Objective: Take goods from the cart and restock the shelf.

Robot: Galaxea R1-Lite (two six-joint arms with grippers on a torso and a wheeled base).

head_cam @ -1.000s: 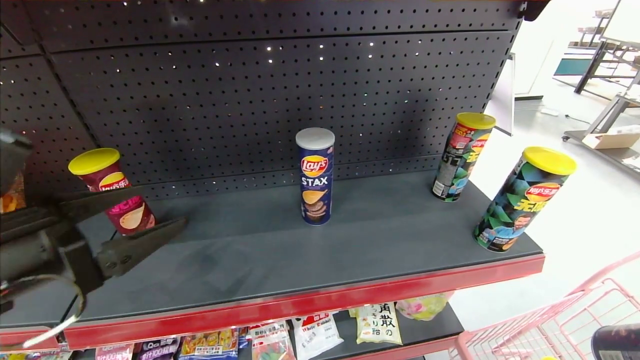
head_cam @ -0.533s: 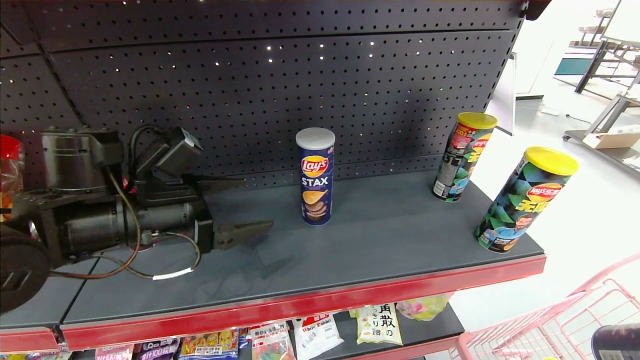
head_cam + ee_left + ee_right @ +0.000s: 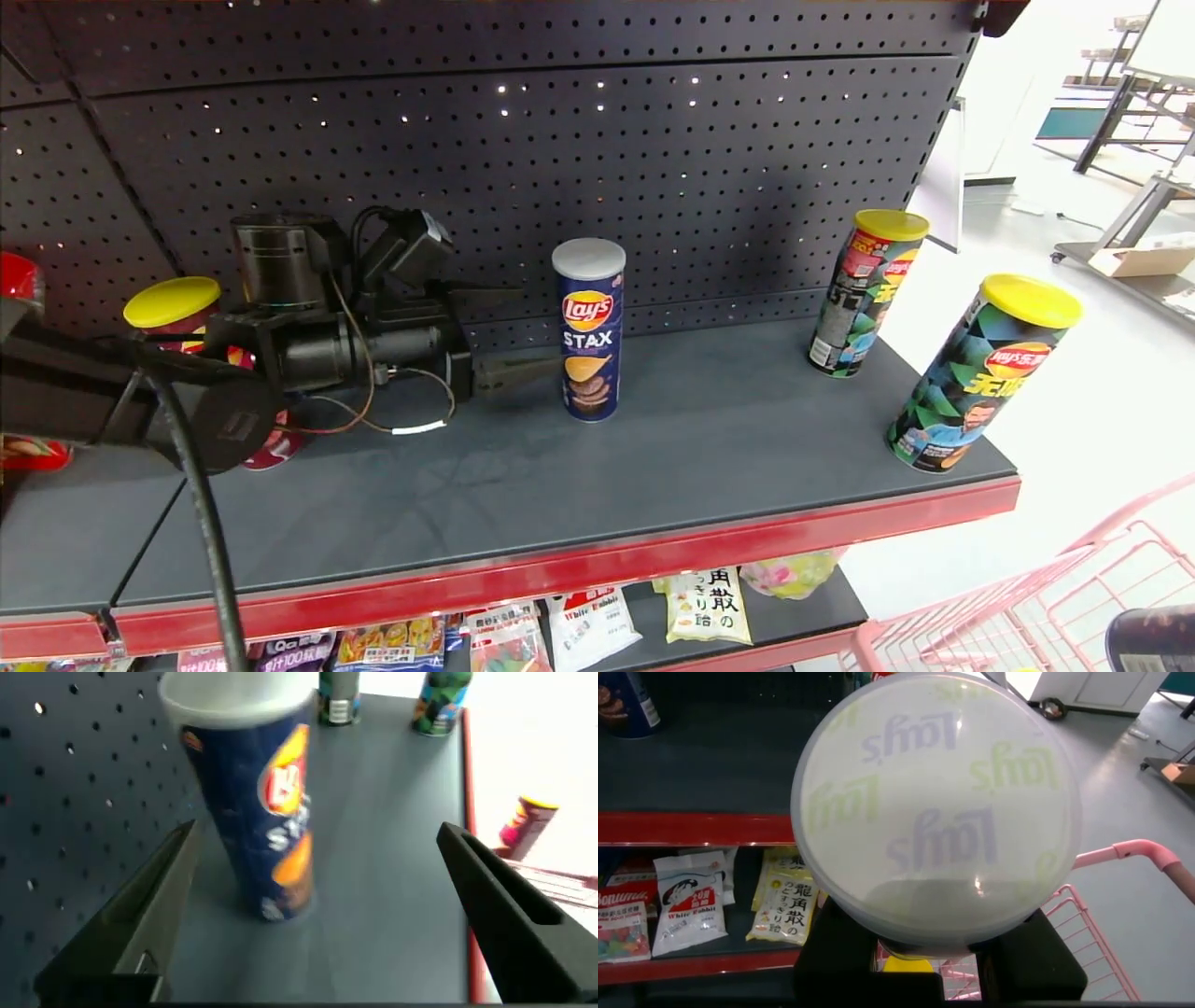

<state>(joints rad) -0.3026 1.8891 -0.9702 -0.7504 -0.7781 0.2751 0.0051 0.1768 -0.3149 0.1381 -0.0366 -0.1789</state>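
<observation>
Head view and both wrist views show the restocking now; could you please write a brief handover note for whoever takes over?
Left gripper: open, level with the upright blue can on the shelf, not gripping it.
Right gripper: appears to hold a clear-lidded can by the pink cart.
Done: blue can and three yellow-lidded cans stand on the shelf.
Left: shelve the held can.

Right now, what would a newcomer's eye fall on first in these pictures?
The blue cylindrical chip can with a grey lid stands midway on the dark shelf, the left gripper beside it, jaws open toward it. Then the round clear plastic lid of a dark can held above the pink wire cart. At the shelf's right end stand two yellow-lidded green cans.
</observation>
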